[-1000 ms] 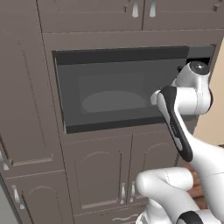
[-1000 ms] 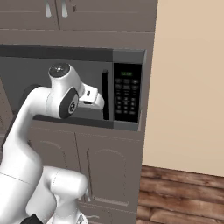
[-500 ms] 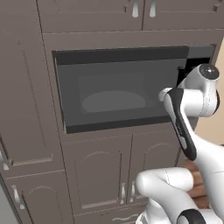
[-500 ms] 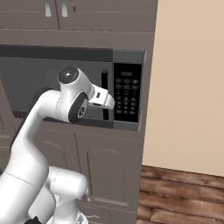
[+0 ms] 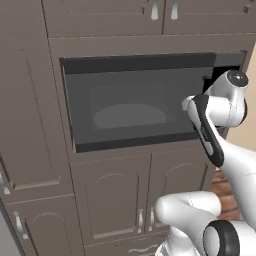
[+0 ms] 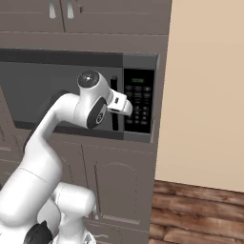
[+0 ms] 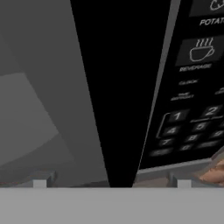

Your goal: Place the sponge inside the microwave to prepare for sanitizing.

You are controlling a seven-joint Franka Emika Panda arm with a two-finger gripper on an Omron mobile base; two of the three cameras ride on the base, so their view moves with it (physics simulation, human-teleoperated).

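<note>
Hand view is pretty much all microwave [image 7: 52, 109] up close: the grey door glass is seen on one side, the black handle [image 7: 118, 87] runs as a dark strip through the middle, and the button panel [image 7: 192, 87] with its number keys and a cup icon is seen on the other side. The gripper [image 7: 111, 181] is spread wide with nothing held, one fingertip [image 7: 41, 181] sitting on each side of the handle, so the handle is straddled but not clamped.

From the left base view, the microwave [image 5: 135, 105] is seen built into grey-brown cabinetry, door closed, and the pale round turntable plate [image 5: 130, 116] can be made out through the dark glass. The arm's hand is pressed up by the door's right edge.

From the right base view, the white hand [image 6: 121, 104] is seen pointed at the handle [image 6: 114, 105], just beside the button panel [image 6: 139, 101] with its small green display. The sponge can't be spotted anywhere.
</note>
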